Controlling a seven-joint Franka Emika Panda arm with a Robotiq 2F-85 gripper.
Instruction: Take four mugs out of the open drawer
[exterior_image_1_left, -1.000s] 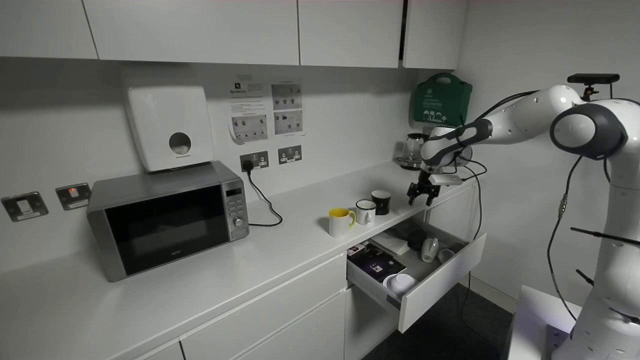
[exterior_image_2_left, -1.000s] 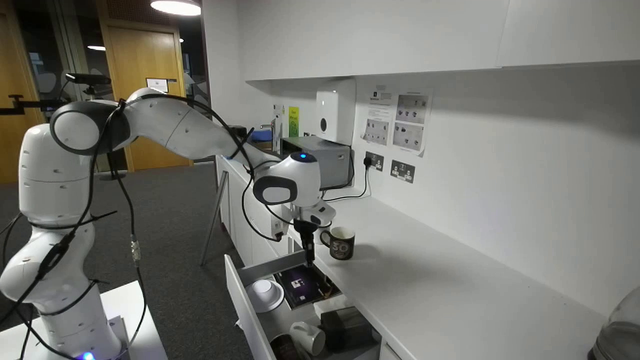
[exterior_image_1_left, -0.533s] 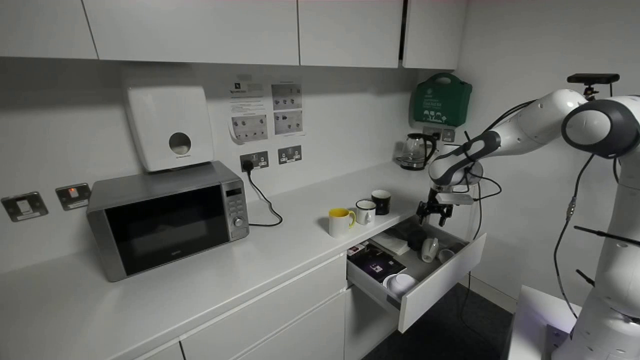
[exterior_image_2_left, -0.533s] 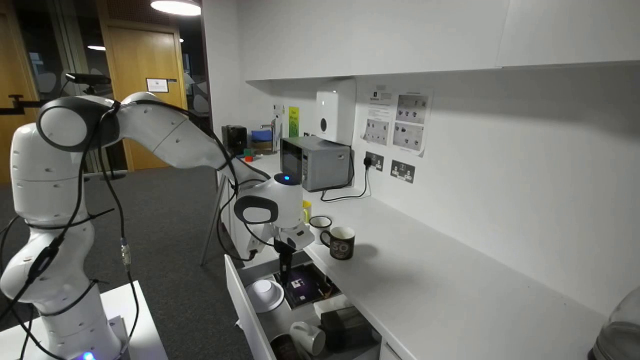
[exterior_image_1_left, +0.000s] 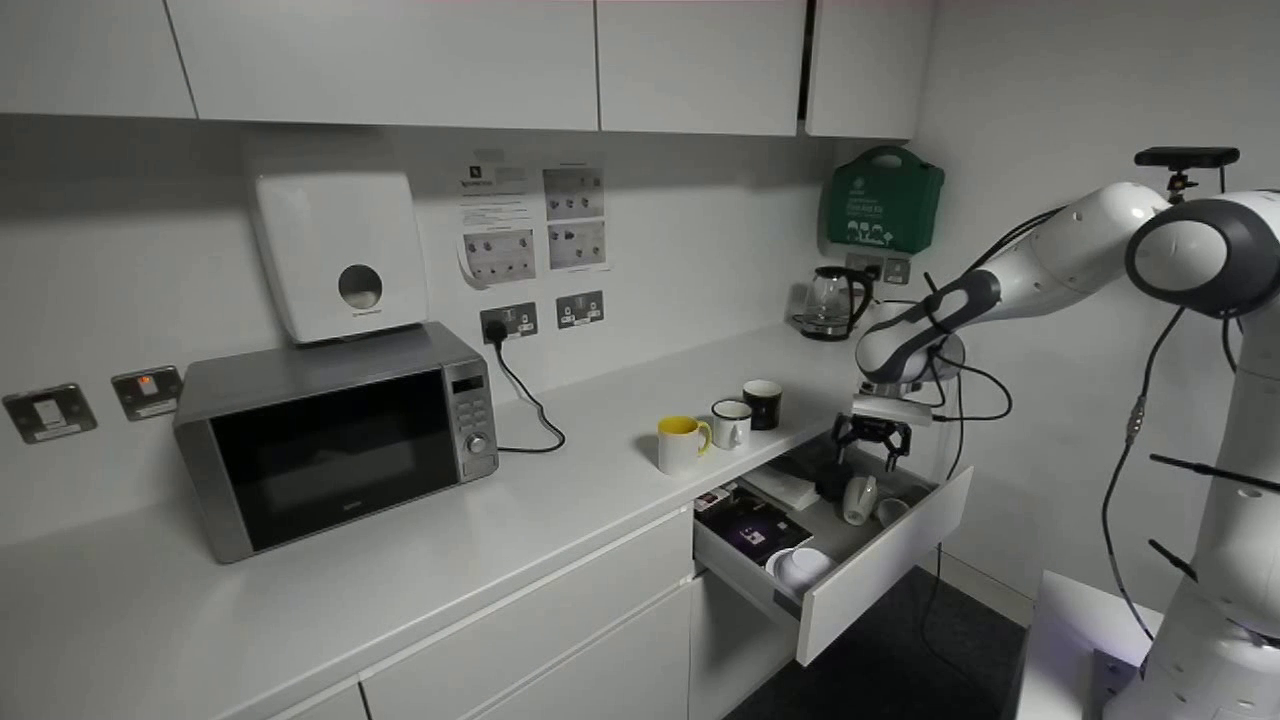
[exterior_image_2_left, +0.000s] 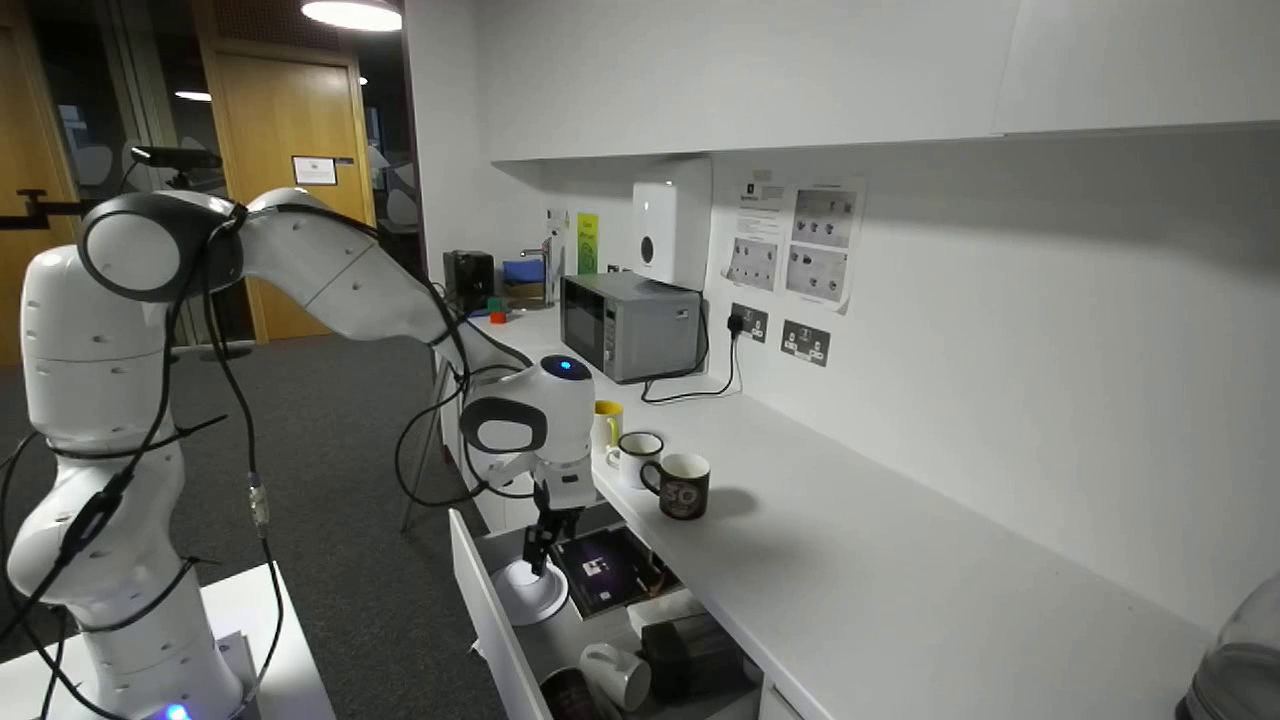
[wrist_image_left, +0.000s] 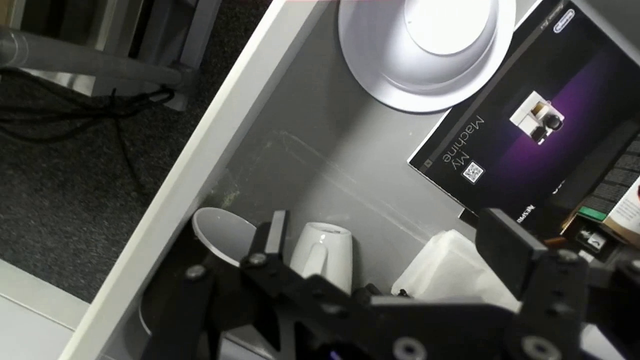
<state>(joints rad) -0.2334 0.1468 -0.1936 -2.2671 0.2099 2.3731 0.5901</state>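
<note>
Three mugs stand upright on the counter: a white one with a yellow inside, a white one with a dark rim and a black one. Inside the pulled-out drawer a whitish mug lies on its side, its handle facing up. Beside it, by the drawer front, lies a dark mug with a pale inside, partly covered by my gripper in the wrist view. My gripper hangs over the drawer with jaws wide apart and nothing held. In the wrist view, the whitish mug appears between the fingers, nearer the left one.
The drawer also holds white crockery, a black box with purple print, white napkins and a dark object. A microwave and a glass kettle stand on the counter, whose edge overhangs the drawer's back.
My gripper has moved from above the counter's edge out over the drawer, dropped lower and turned about its axis. The mugs have stayed put.
</note>
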